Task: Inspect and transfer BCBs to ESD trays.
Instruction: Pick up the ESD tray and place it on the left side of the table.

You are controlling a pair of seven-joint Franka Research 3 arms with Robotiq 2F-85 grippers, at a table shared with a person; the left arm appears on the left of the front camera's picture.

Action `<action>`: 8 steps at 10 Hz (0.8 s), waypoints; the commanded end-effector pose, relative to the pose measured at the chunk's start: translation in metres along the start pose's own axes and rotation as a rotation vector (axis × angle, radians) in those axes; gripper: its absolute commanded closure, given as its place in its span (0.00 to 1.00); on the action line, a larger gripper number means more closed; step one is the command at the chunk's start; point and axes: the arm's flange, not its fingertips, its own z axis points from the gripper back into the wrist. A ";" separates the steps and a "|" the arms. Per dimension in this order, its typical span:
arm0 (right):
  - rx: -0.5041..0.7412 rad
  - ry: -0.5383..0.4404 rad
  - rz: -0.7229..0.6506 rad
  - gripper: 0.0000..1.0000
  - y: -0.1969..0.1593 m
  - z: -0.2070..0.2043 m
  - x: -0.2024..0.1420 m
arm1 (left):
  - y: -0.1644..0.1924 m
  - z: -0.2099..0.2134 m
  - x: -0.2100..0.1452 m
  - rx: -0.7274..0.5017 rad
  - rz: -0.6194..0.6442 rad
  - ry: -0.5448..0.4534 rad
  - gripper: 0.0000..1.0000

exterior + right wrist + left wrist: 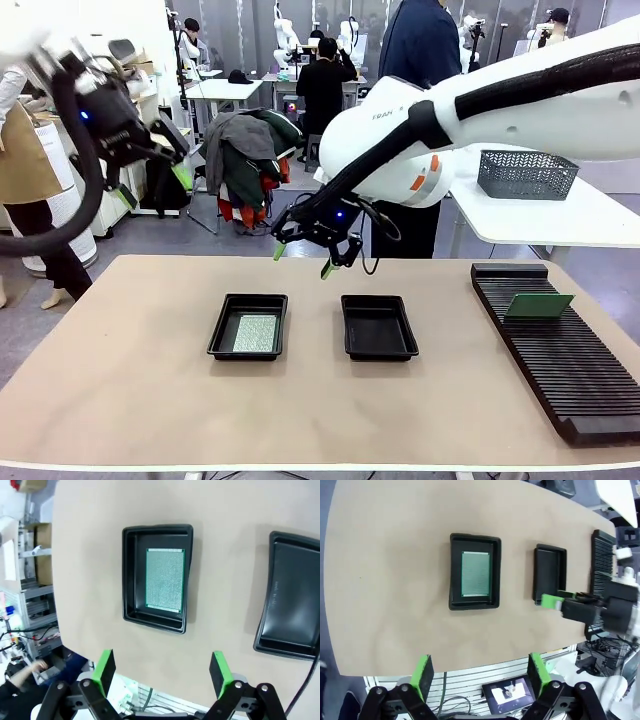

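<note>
On the beige table (120, 380), front view, largest to smallest.

R arm (520, 100): white, reaches in from the right and across the middle. Its casing reads "FRAN"; the rest of the word is turned out of sight. No other print is legible.

Slotted rack (580, 380): black, ribbed, at the table's right end, long axis far-to-near.

ESD trays: left tray (222, 330) and right tray (378, 345) sit side by side mid-table, apart, long axes far-to-near. The left tray holds one BCB (255, 333) lying flat, pale speckled face up, its long axis along the tray's. The right tray is bare. A second BCB (539, 305) stands on edge in a slot near the rack's far end, long axis across the rack.

Right gripper (303, 260): hovers above the table's far edge, betw. the two trays, fingers spread, nothing betw. them.

Left gripper (480, 667): raised well off to the table's left, fingers spread, nothing held.

Key relation (judgement): the second BCB is the one left to move. It lies to the robot's right of the right gripper, well apart, beyond the right tray, so the R arm is much the nearer. The approach likely calls for a pinch across the board's thin faces from above, then a carry leftward to the right tray.
</note>
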 end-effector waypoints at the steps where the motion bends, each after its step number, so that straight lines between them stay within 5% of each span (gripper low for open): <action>1: 0.075 0.003 0.005 0.00 -0.025 0.009 -0.008 | -0.002 -0.030 0.007 0.039 0.027 0.012 0.00; 8: 0.193 0.029 -0.001 0.00 -0.082 0.036 -0.009 | -0.017 -0.136 0.028 0.105 0.035 0.083 0.00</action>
